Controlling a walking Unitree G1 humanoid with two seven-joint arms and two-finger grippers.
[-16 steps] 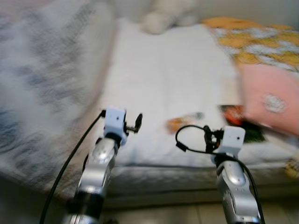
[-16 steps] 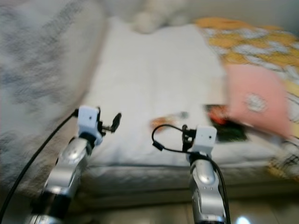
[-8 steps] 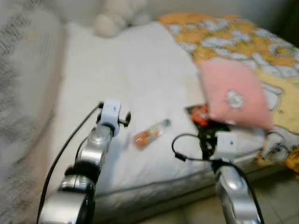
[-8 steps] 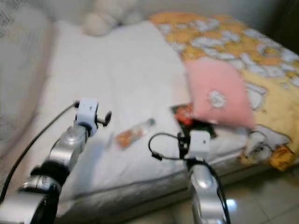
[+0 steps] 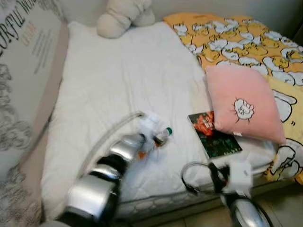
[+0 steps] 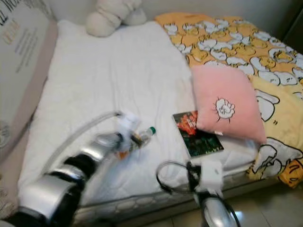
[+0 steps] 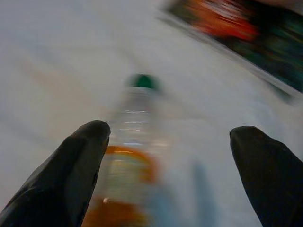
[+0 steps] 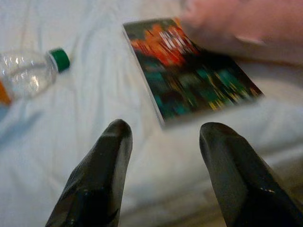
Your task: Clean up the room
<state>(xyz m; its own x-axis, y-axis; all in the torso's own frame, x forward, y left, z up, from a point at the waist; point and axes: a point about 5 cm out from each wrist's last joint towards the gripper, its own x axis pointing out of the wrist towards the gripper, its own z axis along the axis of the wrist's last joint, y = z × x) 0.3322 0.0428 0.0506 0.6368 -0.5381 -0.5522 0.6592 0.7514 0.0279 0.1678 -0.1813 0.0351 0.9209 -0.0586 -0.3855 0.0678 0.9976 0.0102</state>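
Both eye views look forward and down from the head onto the bed (image 5: 118,71), sharing the bottle (image 6: 142,135), the book (image 5: 215,135) and the pink pillow (image 6: 226,108). The left wrist view sits close above the same bottle, blurred. The right wrist view faces the book near the bed's front edge.

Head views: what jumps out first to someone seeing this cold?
The left tool, fingers spread, reaches over the white bed toward a clear plastic bottle with a green cap and orange label. To its right a pink pillow overlaps a dark book, beside a yellow patterned blanket. The right tool hangs open near the mattress edge, facing the book.
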